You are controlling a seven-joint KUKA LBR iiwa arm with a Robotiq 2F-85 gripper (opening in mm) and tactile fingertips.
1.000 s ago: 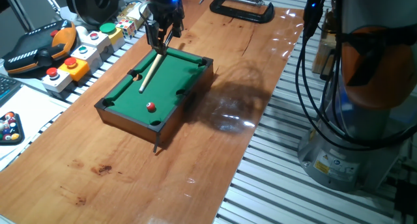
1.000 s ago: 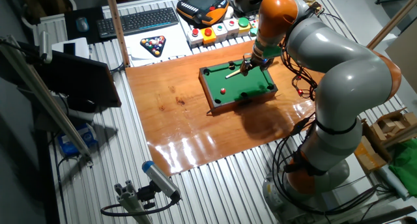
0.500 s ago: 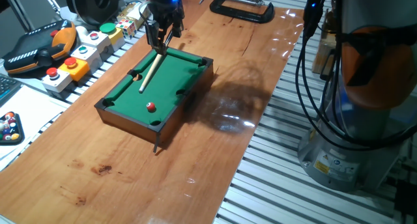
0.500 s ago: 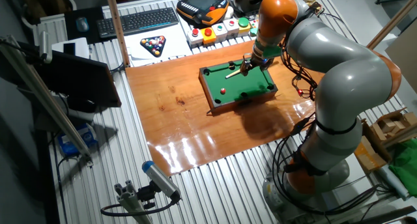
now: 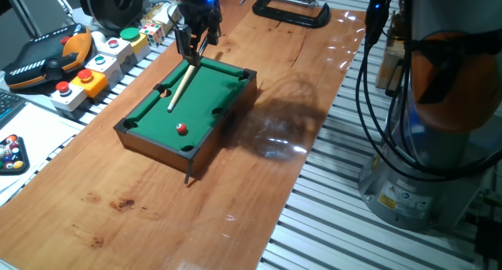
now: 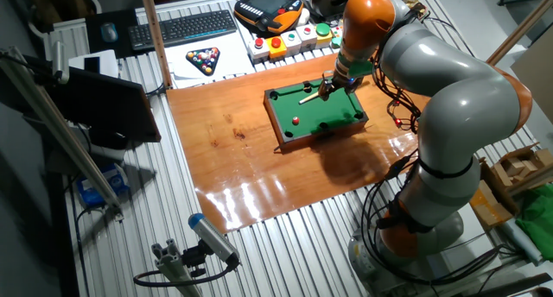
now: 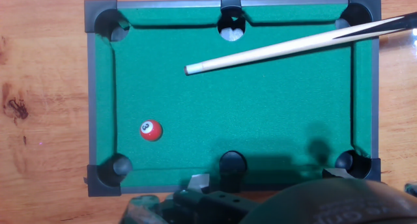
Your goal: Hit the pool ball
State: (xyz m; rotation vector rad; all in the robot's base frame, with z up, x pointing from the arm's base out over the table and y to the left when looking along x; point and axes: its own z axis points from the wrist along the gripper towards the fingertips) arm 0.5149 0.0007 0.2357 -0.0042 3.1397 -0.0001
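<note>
Wooden worktop [image 5: 259, 144] carries the miniature pool table [image 5: 205, 85]; the claw [image 5: 194, 50] is open at the cue [image 5: 180, 85]; from the other side, pool ball [image 6: 295, 119] sits mid-felt; hand view: cue tip well apart from it, so realign before thrusting.

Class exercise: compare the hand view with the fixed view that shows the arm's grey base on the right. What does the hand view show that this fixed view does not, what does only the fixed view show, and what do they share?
Only the hand view: all six pockets from straight above, and the white spot on the pool ball facing the camera.

Only that fixed view: the gripper open at the cue, the button boxes, the black clamp, and the racked balls at the left edge.

Both: the green-felt table, the cue's tip short of the red ball, not touching it.
</note>
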